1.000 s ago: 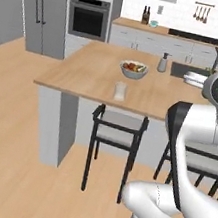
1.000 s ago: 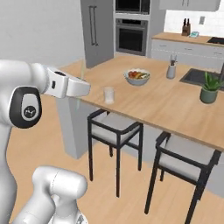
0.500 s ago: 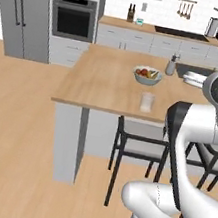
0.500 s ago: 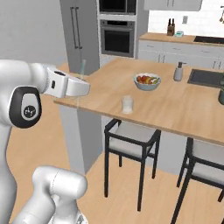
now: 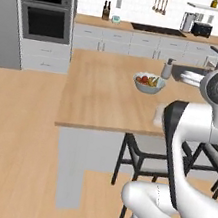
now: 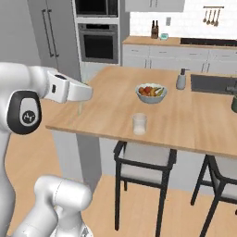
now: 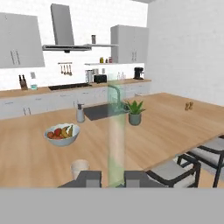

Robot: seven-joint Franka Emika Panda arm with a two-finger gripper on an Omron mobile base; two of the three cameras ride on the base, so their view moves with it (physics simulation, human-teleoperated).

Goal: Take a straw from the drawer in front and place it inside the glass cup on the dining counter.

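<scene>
Gripper (image 7: 112,178) clamped on the straw (image 7: 116,131), which stands upright between the fingers. Cup (image 6: 139,124) sits on the counter (image 6: 194,120) near its front edge, before the fruit bowl (image 6: 151,92). Base has driven left since 0.5 s ago; counter now sits further right in view.

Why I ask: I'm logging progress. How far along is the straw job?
Done: the straw is picked up, clamped upright in the gripper. In hand: it is held at the dining counter corner, apart from the glass cup, which stands empty near the front edge. Left: lower the straw into the cup and release.
</scene>
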